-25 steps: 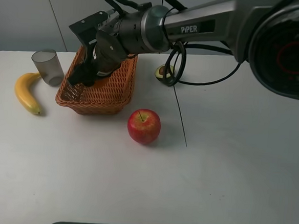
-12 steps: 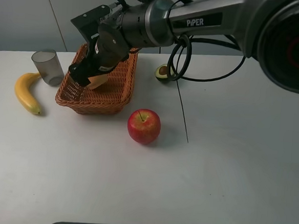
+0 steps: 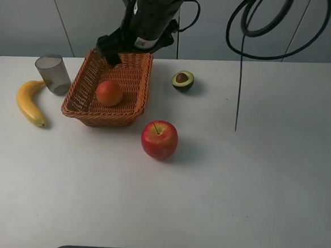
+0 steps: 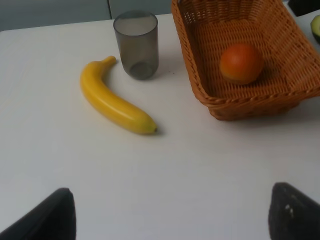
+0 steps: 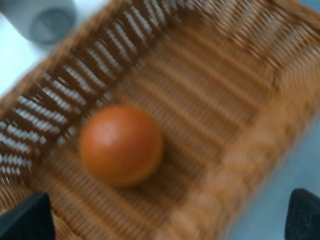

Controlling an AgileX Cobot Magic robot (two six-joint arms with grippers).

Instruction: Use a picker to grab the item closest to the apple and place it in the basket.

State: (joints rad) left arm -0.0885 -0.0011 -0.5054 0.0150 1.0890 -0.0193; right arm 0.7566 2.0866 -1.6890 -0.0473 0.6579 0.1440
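Orange (image 3: 109,93) loose inside wicker basket (image 3: 106,119)

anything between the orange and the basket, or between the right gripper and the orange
Nothing visible. The orange already lies inside the basket, and the open right gripper hangs above its far rim with nothing between it and the orange.

The right arm (image 3: 156,10) comes in from above, wrist bent downward. The right gripper (image 3: 110,51) points down, its dark fingers (image 5: 25,220) spread wide and holding nothing. The left gripper (image 4: 169,220) is likewise spread wide and empty, tilted forward and down.
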